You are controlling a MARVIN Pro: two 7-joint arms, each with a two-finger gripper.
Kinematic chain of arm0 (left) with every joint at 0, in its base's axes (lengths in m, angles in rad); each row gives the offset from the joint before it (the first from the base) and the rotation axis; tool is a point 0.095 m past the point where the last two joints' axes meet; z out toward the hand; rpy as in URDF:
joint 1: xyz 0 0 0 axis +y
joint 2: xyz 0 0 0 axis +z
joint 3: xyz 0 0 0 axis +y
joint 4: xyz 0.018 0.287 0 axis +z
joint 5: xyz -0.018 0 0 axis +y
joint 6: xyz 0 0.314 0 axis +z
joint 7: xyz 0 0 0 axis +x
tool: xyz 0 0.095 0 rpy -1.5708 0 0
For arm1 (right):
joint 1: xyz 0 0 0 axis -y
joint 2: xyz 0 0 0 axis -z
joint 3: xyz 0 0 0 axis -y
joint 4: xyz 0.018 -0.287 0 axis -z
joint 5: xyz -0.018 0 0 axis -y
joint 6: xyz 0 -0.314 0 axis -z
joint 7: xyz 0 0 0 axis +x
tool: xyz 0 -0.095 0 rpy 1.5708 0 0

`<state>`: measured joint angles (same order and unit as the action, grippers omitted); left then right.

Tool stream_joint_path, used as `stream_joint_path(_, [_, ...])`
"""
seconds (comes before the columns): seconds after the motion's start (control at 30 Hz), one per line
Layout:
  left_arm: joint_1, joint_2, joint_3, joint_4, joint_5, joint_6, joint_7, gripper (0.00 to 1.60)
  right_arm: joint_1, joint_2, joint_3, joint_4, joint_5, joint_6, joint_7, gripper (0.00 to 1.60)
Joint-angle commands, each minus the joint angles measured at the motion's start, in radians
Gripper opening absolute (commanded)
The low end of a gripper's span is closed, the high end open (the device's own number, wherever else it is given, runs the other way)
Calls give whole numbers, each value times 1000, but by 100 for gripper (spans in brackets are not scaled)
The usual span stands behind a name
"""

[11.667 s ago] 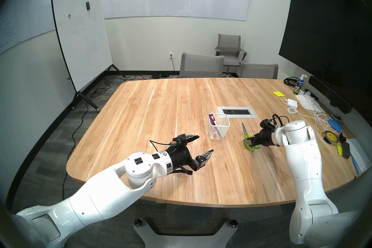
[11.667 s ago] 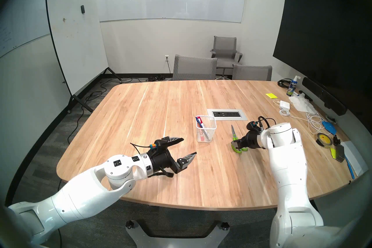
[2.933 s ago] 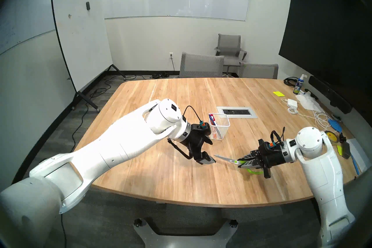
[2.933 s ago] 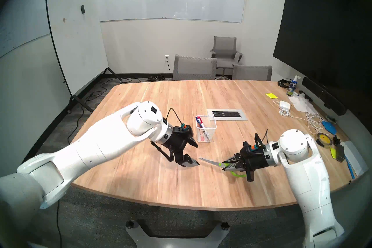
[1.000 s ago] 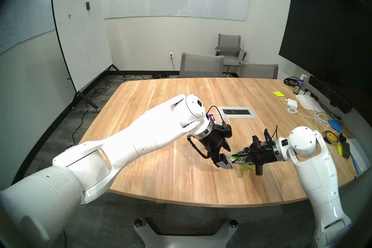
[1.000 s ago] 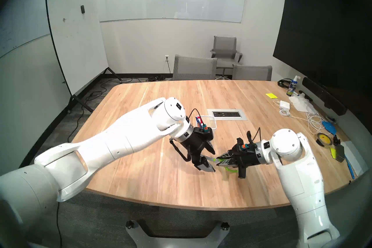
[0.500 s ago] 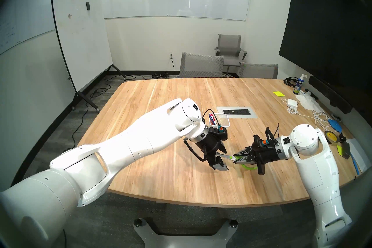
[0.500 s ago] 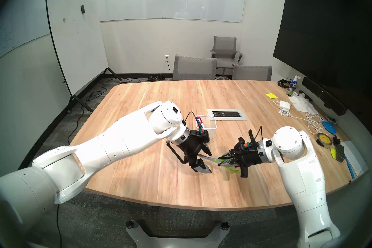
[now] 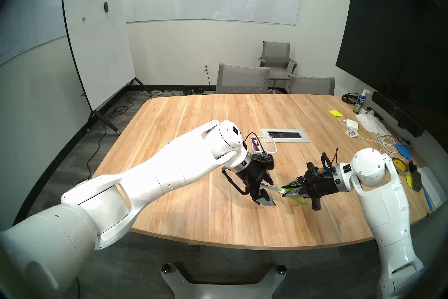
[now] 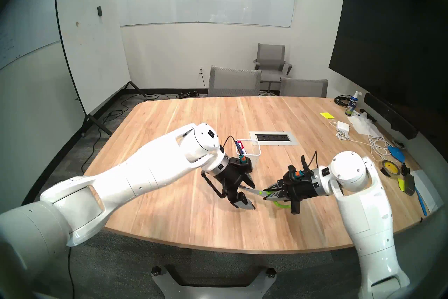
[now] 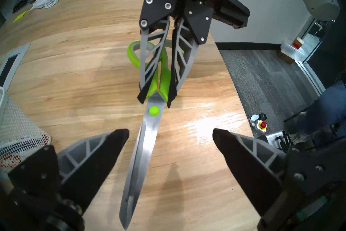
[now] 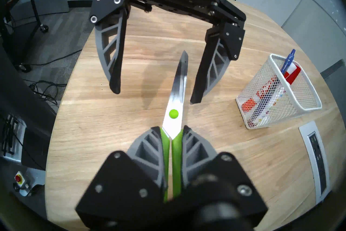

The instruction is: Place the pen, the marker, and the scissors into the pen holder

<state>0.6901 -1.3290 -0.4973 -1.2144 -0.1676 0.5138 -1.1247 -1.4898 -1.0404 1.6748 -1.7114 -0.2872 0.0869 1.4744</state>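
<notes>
Scissors [image 12: 176,93], handles clamped in right claw [image 12: 171,132], point blades-first between wide-spread left claw [image 12: 155,97] fingers.

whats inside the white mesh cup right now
In the white wire-mesh cup: a slim blue pen poking above the rim and a white marker with a red cap. The mesh blurs anything lower down.
</notes>
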Motion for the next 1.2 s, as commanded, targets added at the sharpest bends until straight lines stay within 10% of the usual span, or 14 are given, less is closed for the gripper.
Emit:
stream_joint_path(0.0, [-11, -30, -2, 9, -3, -11, 0, 160, 1, -5, 8, -22, 8, -5, -4, 0])
stream_joint_path(0.4, [-27, -59, 4, 52, -1, -26, -5, 160, -6, -11, 12, -28, 4, -8, 0, 0])
stream_joint_path(0.7, [-37, -73, 6, 74, 2, -34, -11, 80, -17, -13, 15, -32, -3, -15, -3, 0])
stream_joint_path(1.17, [-46, -82, 8, 80, 6, -33, -17, 71, -40, -18, 15, -39, -23, -45, -21, 0])
